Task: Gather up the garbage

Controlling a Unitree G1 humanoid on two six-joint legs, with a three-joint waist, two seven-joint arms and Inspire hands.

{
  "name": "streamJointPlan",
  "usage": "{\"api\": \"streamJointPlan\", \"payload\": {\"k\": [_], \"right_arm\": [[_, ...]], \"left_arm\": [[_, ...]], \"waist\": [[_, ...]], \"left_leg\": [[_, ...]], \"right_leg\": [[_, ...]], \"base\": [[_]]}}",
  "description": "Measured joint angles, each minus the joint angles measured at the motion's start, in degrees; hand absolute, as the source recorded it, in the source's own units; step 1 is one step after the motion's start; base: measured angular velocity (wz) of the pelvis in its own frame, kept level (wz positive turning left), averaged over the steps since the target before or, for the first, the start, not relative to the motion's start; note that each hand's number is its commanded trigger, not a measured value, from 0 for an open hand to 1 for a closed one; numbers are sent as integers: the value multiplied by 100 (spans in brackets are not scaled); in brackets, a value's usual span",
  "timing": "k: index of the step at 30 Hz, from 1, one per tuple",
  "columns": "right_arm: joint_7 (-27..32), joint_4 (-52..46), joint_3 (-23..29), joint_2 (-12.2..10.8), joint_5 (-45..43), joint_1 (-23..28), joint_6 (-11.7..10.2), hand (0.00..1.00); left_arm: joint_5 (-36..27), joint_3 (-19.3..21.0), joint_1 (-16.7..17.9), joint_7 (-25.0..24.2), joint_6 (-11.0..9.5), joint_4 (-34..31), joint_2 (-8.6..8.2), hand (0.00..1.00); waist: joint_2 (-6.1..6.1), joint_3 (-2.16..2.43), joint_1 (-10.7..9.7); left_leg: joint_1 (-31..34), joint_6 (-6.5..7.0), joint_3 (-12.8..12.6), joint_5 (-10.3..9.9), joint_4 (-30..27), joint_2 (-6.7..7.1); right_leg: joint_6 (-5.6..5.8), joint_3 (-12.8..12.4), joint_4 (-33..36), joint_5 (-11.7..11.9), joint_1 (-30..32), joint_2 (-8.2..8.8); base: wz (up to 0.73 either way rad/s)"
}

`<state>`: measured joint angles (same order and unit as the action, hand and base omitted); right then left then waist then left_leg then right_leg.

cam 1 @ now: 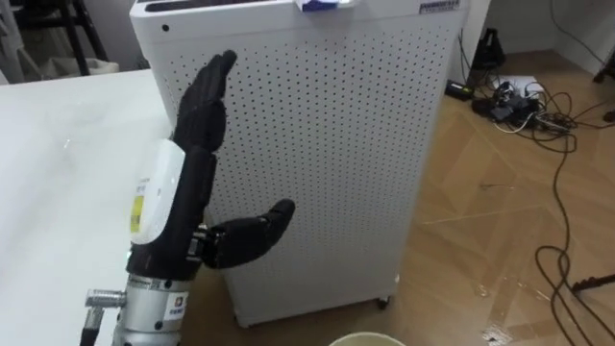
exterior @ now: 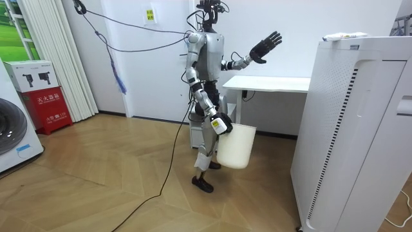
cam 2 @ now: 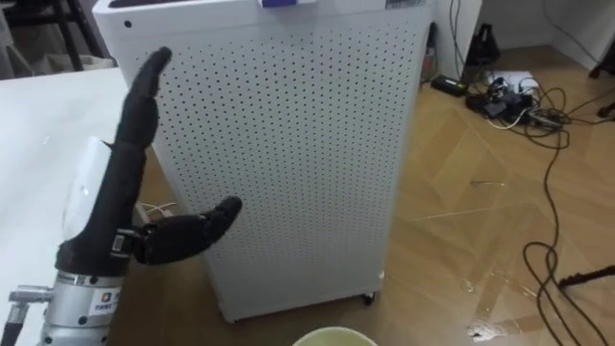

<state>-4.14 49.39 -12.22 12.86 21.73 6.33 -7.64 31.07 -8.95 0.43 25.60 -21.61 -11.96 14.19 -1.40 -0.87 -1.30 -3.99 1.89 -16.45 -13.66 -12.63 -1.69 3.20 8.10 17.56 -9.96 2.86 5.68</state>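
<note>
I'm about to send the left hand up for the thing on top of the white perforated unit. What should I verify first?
1. Left hand raised, fingers straight, empty: ok.
2. Blue-and-white item on top of the perforated unit fully in the eye views: not ok, the frame's top edge cuts it off.
3. Space between the hand and the unit's top free of obstacles: ok.
4. Bucket hanging at the right hand, off the floor: ok; firmness of hold: cannot tell.
5. Robot close enough to reach the top: cannot tell.
6. Cables on the floor lie right of the unit, off the reach path: ok.
</note>
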Motion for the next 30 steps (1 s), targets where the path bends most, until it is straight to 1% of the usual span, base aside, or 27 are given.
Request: {"api": "streamJointPlan", "payload": {"k": [2,4,5,6,7,8,9,10,11,12,13,14,15,16,17,18,19,20,21,22,23,24,25,27,28,29,30], "right_arm": [[-47,-1,-1,9,21,11,0,100],[-99,-2,-20,7,36,10,-1,100],[-119,-3,-27,7,36,9,-1,100],[-148,-4,-29,0,17,9,-1,100],[-170,-4,-36,-19,-7,13,-1,100],[-178,-4,-35,-44,-1,16,-1,100],[-190,-11,-35,-89,-2,13,-1,100],[-215,-14,-35,-99,-10,12,-2,100],[-231,-14,-35,-96,-11,14,-2,100],[-249,-16,-38,-56,-5,13,-12,100],[-273,-16,-38,-10,-7,29,-24,100],[-278,-16,-38,1,-12,39,-26,100],[-282,-19,-38,10,-91,44,-33,100],[-276,-18,-33,31,-162,52,-36,100],[-260,-18,-29,43,-150,53,-36,100],[-222,-12,-24,105,-154,49,-37,100],[-207,39,-31,175,-154,50,-37,100],[-193,68,-34,224,-154,50,-37,100],[-170,120,-48,234,-154,49,-37,100],[-151,164,-60,173,-157,106,-36,100],[-148,168,-60,154,-158,141,-36,100],[-150,169,-63,151,-158,162,-33,100],[-151,166,-57,156,-157,153,-35,100],[-153,169,-48,125,-157,150,-35,100],[-140,169,-23,105,-162,149,-35,100],[-133,168,-23,100,-163,149,-35,100],[-131,179,-27,72,-176,149,-34,100]], "left_arm": [[42,-2,-48,156,-48,-47,0,0],[80,8,-114,319,-180,-45,2,0],[112,21,-114,367,-196,-44,0,0],[114,46,-114,425,-206,-42,0,0],[115,101,-114,425,-206,-42,4,0],[115,138,-114,425,-206,-42,8,0],[118,219,-110,435,-208,-39,16,0],[137,244,-89,525,-208,-10,15,0],[154,246,-73,562,-208,10,12,0],[169,237,-70,617,-208,50,14,0],[163,241,-76,654,-209,86,15,0],[164,244,-76,677,-209,95,15,0],[168,247,-81,743,-212,98,15,0],[177,230,-75,775,-222,109,7,0],[190,199,-89,775,-225,108,3,0],[232,191,-105,771,-273,108,-10,0],[228,201,-105,773,-300,108,-7,0],[229,210,-113,776,-315,100,-7,0],[238,254,-121,814,-384,82,-8,0],[299,301,-95,895,-413,75,-11,0],[363,331,-80,949,-428,69,-12,0],[462,388,-81,1037,-468,30,9,0],[491,455,-82,1066,-508,-52,32,0],[490,480,-109,1122,-527,-89,66,0],[533,479,-115,1123,-524,-93,65,0],[565,479,-124,1121,-524,-96,64,0],[612,477,-156,1116,-523,-101,65,0]], "waist": [[3,-1,12],[14,-7,44],[15,-8,60],[14,-8,101],[16,-12,159],[17,-15,164],[34,-21,166],[59,-31,171],[77,-37,171],[71,-41,175],[41,-31,166],[32,-25,167],[43,-31,155],[87,-49,157],[88,-49,157],[85,-50,195],[78,-46,274],[72,-42,327],[58,-34,369],[77,-8,400],[81,37,422],[122,60,482],[179,41,518],[258,46,553],[251,43,546],[235,35,551],[211,34,553]], "left_leg": [[-15,-11,-15,-7,-4,-8],[-59,-55,-117,-47,-58,-72],[-61,-68,-140,-79,-100,-103],[-58,-102,-216,-159,-234,-184],[-49,-153,-252,-282,-432,-289],[-34,-188,-283,-348,-569,-357],[29,-252,-336,-477,-930,-495],[153,-300,-349,-540,-1396,-620],[238,-300,-348,-540,-1680,-676],[409,-299,-286,-538,-2243,-779],[538,-314,-169,-505,-2650,-877],[574,-334,-110,-474,-2800,-902],[780,-352,117,-311,-3190,-925],[1063,-333,394,-332,-3383,-835],[1192,-277,482,-407,-3274,-731],[1495,-269,597,-414,-2895,-514],[1746,-335,652,-355,-2338,-339],[1856,-387,682,-244,-1975,-259],[1986,-328,849,177,-1323,-168],[2021,-244,923,554,-1137,-151],[1980,-179,921,661,-1126,-138],[1893,-103,911,711,-1110,-55],[1827,9,893,808,-1109,5],[1825,107,861,692,-1219,85],[1827,136,856,569,-1338,120],[1827,148,854,501,-1400,130],[1827,167,855,355,-1519,155]], "right_leg": [[0,-5,0,0,-1,-8],[-7,-6,19,0,-11,-54],[-16,-3,23,0,-15,-76],[-51,3,42,-11,-20,-129],[-114,62,101,-47,-27,-185],[-161,116,160,-82,-28,-207],[-229,204,299,-180,-28,-254],[-286,272,416,-299,-23,-260],[-310,272,477,-361,-24,-259],[-369,264,613,-482,-18,-288],[-422,188,734,-575,-11,-358],[-449,125,775,-599,-13,-401],[-497,-40,818,-623,-68,-429],[-529,-164,810,-653,-100,-440],[-530,-229,803,-658,-90,-434],[-525,-372,783,-663,-60,-405],[-508,-493,732,-665,-68,-375],[-501,-516,715,-665,-76,-360],[-491,-500,723,-724,-91,-355],[-430,-497,738,-826,-179,-353],[-393,-484,737,-873,-207,-347],[-333,-479,728,-920,-248,-272],[-267,-391,709,-958,-288,-211],[-179,-239,688,-1006,-336,-61],[-138,-181,600,-1029,-425,-13],[-122,-175,601,-1038,-451,2],[-65,-103,636,-1074,-502,50]], "base": [[-9],[-19],[-28],[-36],[-37],[-36],[-30],[-30],[-32],[-33],[-36],[-38],[-29],[-22],[-22],[-38],[-48],[-52],[-45],[-39],[-38],[-44],[-42],[-12],[0],[4],[0]]}}
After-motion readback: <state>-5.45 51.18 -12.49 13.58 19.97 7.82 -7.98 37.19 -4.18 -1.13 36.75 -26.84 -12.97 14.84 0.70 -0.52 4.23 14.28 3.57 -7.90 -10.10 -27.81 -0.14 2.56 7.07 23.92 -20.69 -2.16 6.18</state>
